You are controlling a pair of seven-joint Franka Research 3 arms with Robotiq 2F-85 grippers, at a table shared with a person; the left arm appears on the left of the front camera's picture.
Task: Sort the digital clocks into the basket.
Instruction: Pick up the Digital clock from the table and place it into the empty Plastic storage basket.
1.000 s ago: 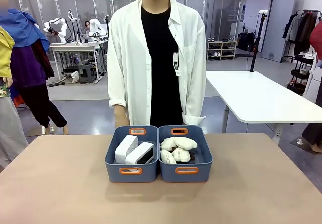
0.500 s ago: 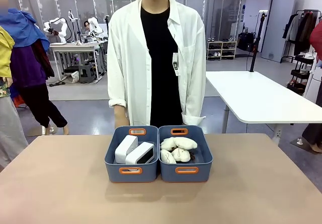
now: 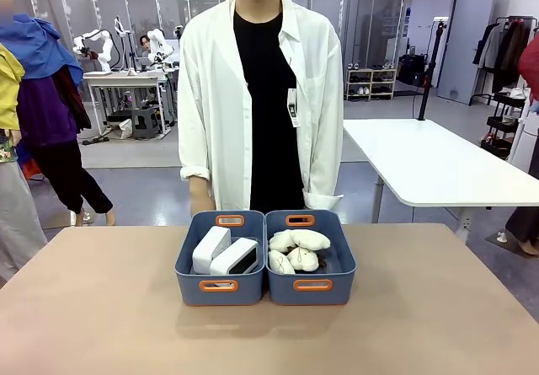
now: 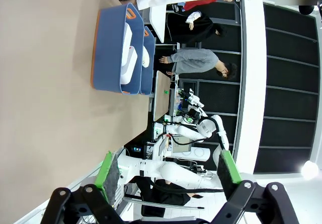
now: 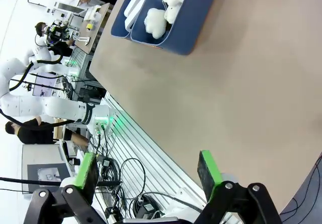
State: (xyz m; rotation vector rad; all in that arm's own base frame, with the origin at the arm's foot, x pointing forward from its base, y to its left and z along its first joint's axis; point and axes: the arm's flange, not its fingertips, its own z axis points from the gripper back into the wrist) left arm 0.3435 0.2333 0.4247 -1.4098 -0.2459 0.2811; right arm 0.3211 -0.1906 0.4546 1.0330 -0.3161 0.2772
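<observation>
Both your pincers hang with jaws wide and nothing between them: left gripper, right gripper. Toward the table's far edge, the two digital clocks lie in the left basket; the person stands beyond.

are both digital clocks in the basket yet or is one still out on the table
Both are in. The two digital clocks lie side by side inside the left basket, beside the bin holding the plush toys.
</observation>
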